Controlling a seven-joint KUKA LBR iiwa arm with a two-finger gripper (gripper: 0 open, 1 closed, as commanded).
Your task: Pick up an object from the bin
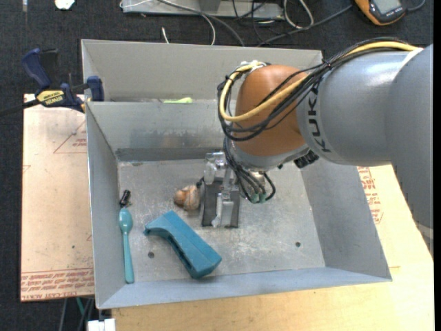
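Grey bin (289, 240) is sitting below me; the tool (220, 216) is hanging low just beside a small tan lump (186, 196) mid-floor, apart or together I cannot tell; centring over the lump is looking wise

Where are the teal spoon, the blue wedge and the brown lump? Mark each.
Teal spoon (127, 254), camera view, middle of its handle.
Blue wedge (187, 245), camera view, middle of its top face.
Brown lump (185, 197), camera view, its rounded top.

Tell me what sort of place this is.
Probably a robotics lab, set up for grasping trials: a KUKA arm reaches into a grey metal bin of loose odds like a teal spoon, with cables strewn on the dark floor behind.
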